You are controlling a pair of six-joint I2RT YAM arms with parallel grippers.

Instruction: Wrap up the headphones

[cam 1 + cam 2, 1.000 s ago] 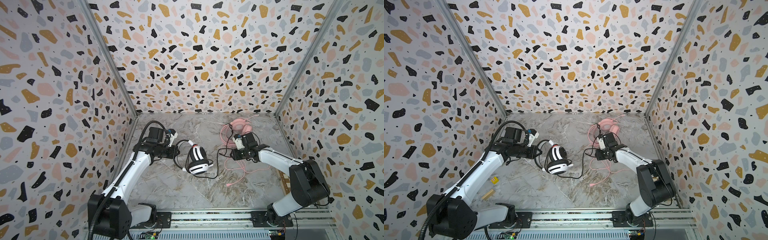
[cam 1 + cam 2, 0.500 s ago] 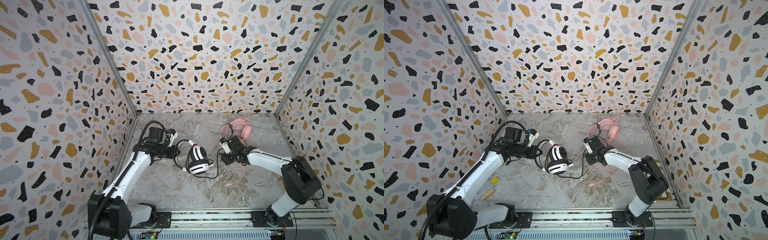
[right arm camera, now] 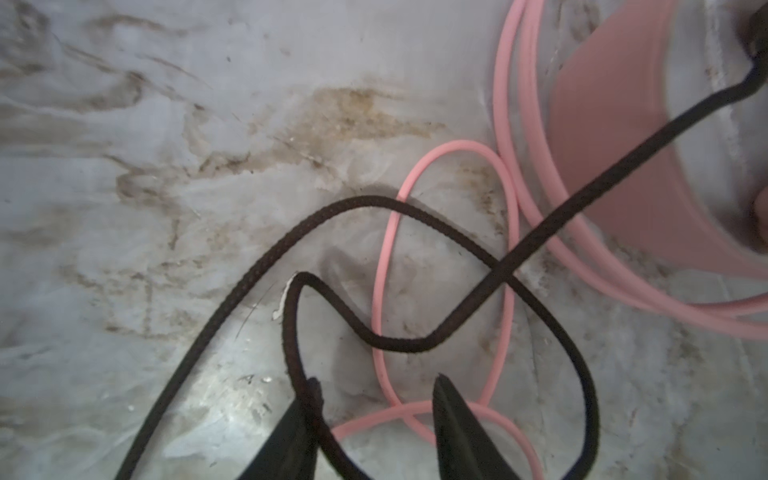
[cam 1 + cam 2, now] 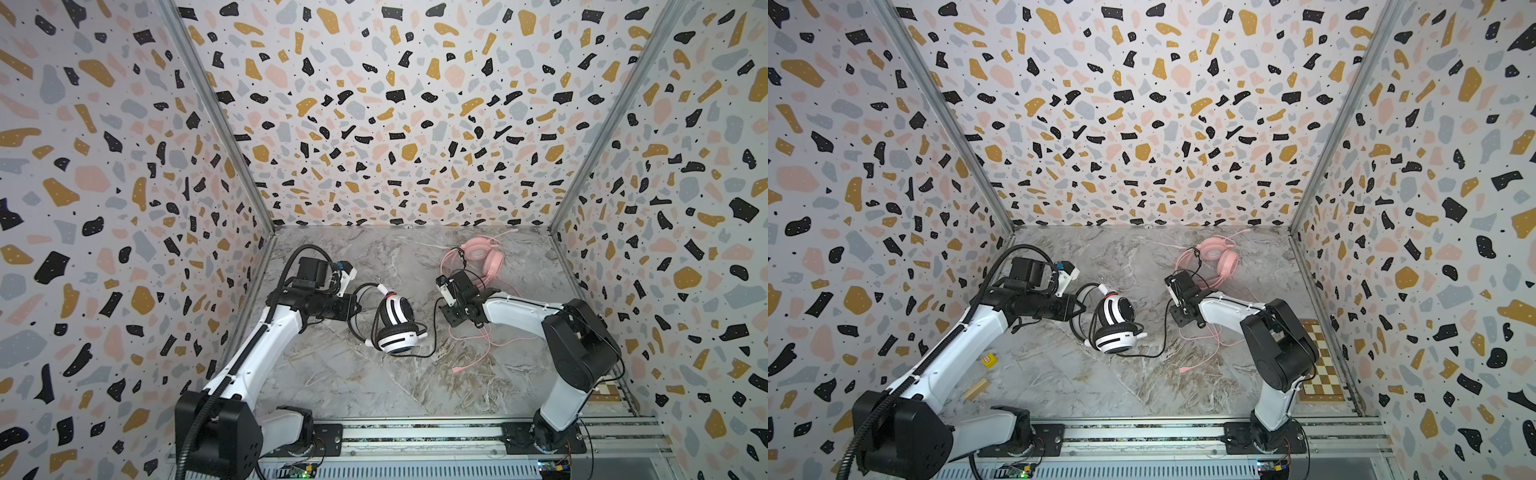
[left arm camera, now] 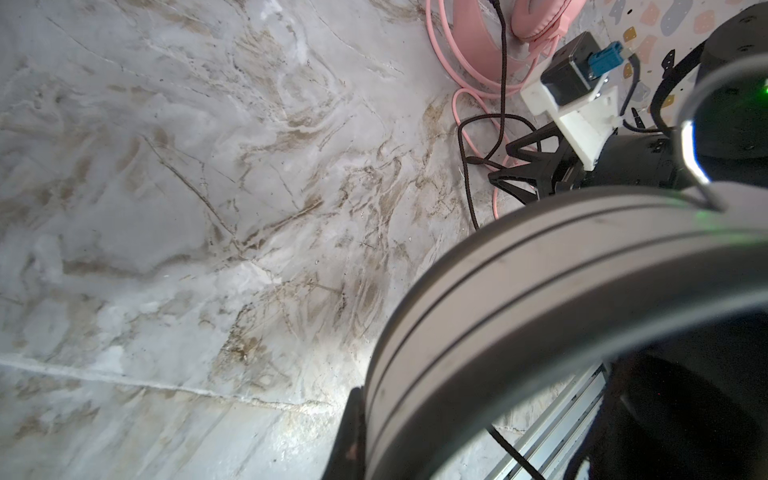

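The white headphones [image 4: 397,328] [image 4: 1115,324], with black pads, lie mid-table. My left gripper [image 4: 355,309] [image 4: 1079,309] is shut on their headband; the grey-white band [image 5: 519,291] fills the left wrist view beside one of the fingers [image 5: 351,432]. Their black cable [image 4: 434,328] [image 3: 332,208] runs to my right gripper [image 4: 451,320] [image 4: 1179,316] [image 3: 376,380]. That gripper is open and low over the table, with the cable lying against one finger. The pink headphones [image 4: 482,255] [image 4: 1219,255] lie at the back right. Their pink cable [image 3: 384,266] loops under the right gripper.
A small yellow block [image 4: 989,360] and a wooden block [image 4: 976,389] lie at the front left. A checkered board [image 4: 1323,365] sits by the right wall. Patterned walls close three sides, and a metal rail [image 4: 415,432] runs along the front.
My right gripper has moved left, away from the pink headphones to the black cable's loop. The left arm and the white headphones have stayed still.
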